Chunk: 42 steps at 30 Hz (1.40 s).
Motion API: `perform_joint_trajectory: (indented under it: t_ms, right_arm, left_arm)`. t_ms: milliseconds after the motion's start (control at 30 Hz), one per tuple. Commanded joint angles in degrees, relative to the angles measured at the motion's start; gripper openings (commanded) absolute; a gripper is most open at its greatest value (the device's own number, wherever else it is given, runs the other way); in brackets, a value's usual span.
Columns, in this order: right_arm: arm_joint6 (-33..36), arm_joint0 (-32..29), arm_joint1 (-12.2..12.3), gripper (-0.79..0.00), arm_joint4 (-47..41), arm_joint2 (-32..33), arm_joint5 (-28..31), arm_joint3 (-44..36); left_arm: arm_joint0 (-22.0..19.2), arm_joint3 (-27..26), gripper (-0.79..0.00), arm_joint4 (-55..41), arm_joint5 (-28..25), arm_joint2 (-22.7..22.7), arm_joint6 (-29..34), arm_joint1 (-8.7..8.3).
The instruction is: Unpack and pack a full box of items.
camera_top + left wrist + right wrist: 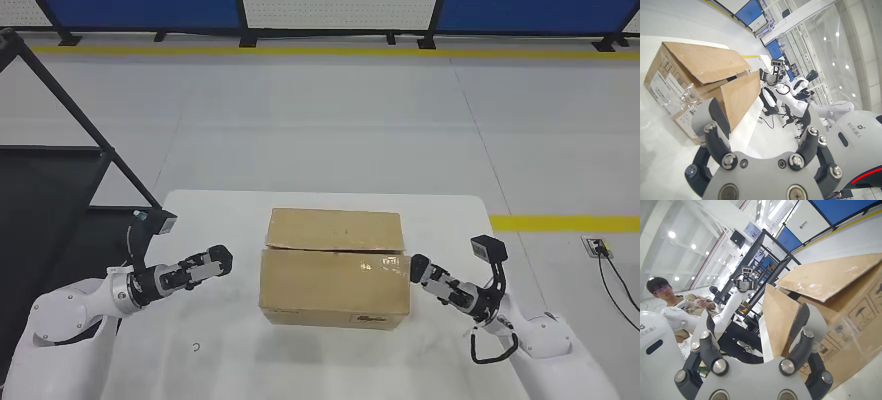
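The black-fingered left gripper (215, 262) points inward on its white arm, jaws wide apart. The right gripper (418, 268) faces it, likewise parted.

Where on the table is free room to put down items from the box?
The widest bare patch of the table is along the near edge, in front of the box. A narrower bare strip lies behind the box, toward the far edge. Beside the box it is crowded: the left gripper and right gripper stand there.

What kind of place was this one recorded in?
Probably a large robot lab or test hall: blue partition panels and a yellow floor line edge the open floor, with rows of ceiling lights high overhead.
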<state>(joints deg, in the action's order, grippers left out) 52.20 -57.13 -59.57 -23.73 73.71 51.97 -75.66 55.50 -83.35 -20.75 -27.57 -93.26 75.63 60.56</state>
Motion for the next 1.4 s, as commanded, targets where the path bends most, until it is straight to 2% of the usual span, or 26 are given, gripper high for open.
perform_joint_trajectory:
  t_ms: [0, 267, 433, 533, 933, 1367]
  right_arm:
    - [0.5, -0.7, 0.3, 0.000, -1.6, -0.1, -0.4, -1.8]
    - [-1.2, -4.8, 2.8, 0.000, -3.0, 0.0, 1.3, -9.0]
    - [-5.7, -8.0, 5.3, 0.000, 2.0, -1.7, 5.8, -14.1]
    - [-5.9, -9.3, 7.0, 0.000, 3.4, -2.7, 6.0, -16.1]
    - [-5.9, -11.6, 11.9, 0.000, 8.6, -7.2, 6.0, -16.7]
    - [-5.9, -8.3, 13.8, 0.000, 10.0, -14.0, 6.0, -11.8]
  left_arm:
    - [0.0, 0.0, 0.000, 0.0, 0.0, 0.0, 0.0, 0.00]
    - [0.0, 0.0, 0.000, 0.0, 0.0, 0.0, 0.0, 0.00]
    - [0.0, 0.0, 0.000, 0.0, 0.0, 0.0, 0.0, 0.00]
    - [0.0, 0.0, 0.000, 0.0, 0.0, 0.0, 0.0, 0.00]
    - [0.0, 0.0, 0.000, 0.0, 0.0, 0.0, 0.0, 0.00]
    - [0.0, 0.0, 0.000, 0.0, 0.0, 0.0, 0.0, 0.00]
